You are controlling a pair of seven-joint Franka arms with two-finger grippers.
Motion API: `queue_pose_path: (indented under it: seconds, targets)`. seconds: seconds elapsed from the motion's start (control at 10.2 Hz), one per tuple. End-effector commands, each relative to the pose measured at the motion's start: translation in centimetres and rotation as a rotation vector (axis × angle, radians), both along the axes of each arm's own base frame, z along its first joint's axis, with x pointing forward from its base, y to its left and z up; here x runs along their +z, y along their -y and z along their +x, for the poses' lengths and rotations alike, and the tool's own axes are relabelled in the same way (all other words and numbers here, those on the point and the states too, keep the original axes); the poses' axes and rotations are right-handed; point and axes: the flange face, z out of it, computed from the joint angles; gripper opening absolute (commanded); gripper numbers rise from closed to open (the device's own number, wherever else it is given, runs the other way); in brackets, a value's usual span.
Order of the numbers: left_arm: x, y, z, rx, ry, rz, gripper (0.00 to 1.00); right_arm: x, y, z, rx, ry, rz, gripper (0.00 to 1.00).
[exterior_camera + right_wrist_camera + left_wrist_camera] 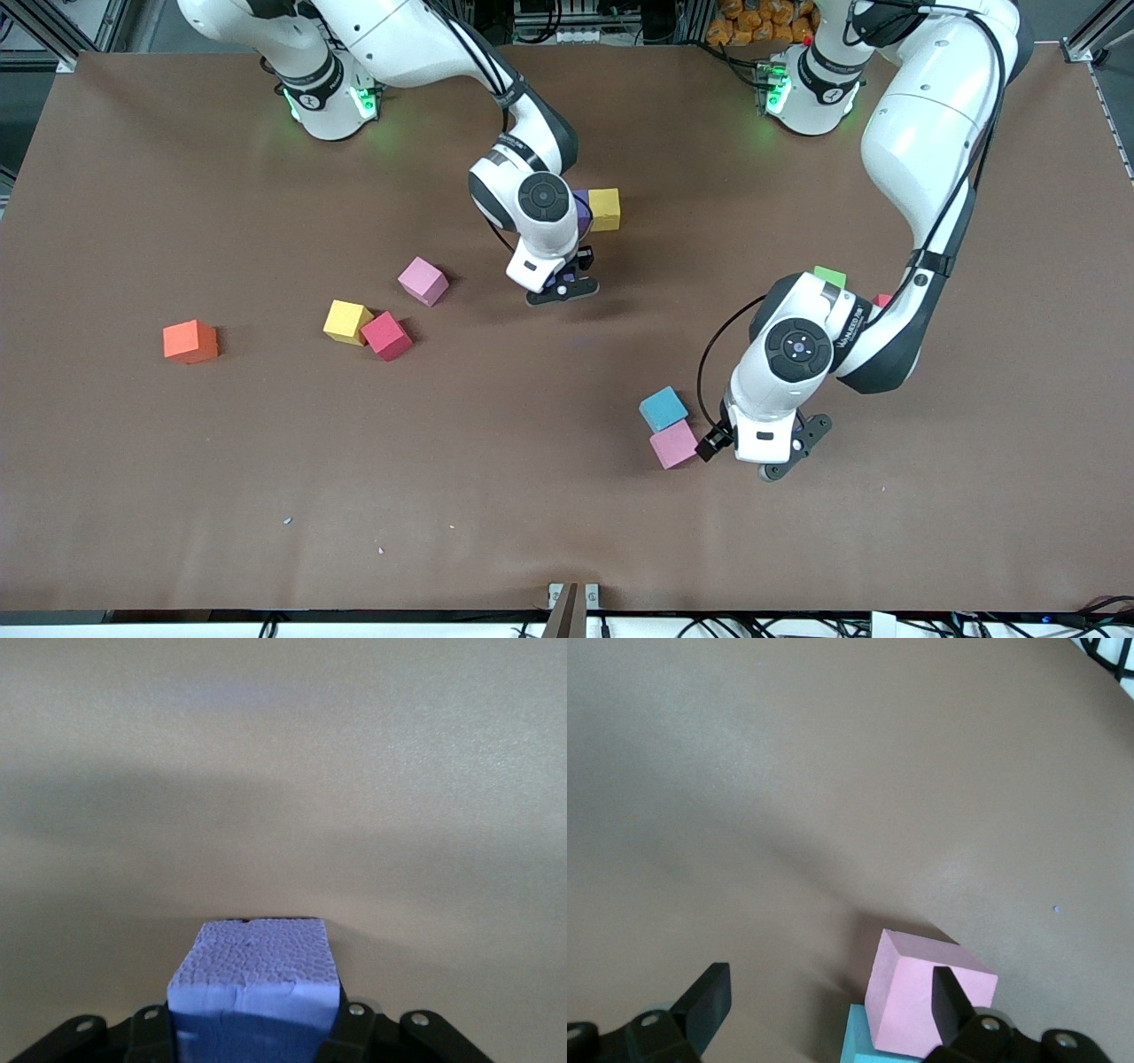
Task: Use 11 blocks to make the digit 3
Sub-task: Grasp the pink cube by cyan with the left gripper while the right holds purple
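Right gripper (562, 285) clamps a purple block (254, 985), hanging over bare table near mid-table, just below the yellow block (605, 209) in the front view. Left gripper (780, 456) spread wide and empty, pink block (673, 444) just beside it, blue block (664, 408) touching that.

The purple block (255, 979) looks like matt foam with a pebbled, grainy skin; the pink block (926, 1001) smoother; the table (532, 496) a matt brown sheet; arm shells glossy white plastic.

Brown table (532, 496): scattered blocks (387, 335); orange (190, 341) alone toward right arm's end.
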Motion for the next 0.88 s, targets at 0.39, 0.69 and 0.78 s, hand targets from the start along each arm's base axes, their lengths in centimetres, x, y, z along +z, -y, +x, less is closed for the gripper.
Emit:
queue_pose_path:
  seconds: [0.39, 0.69, 0.78]
  targets:
    - [-2.9, 3.4, 0.6, 0.001, -0.009, -0.011, 1.00, -0.5, -0.3, 0.1, -0.048, 0.000, -0.002, 0.25]
    - [-4.2, 4.4, 1.3, 0.000, 0.017, 0.006, 1.00, -0.7, -0.2, -0.1, -0.049, -0.005, -0.008, 0.25]
    - [-4.4, 4.4, 1.4, 0.000, 0.024, 0.000, 1.00, -0.8, -0.1, -0.1, -0.049, -0.007, -0.011, 0.25]
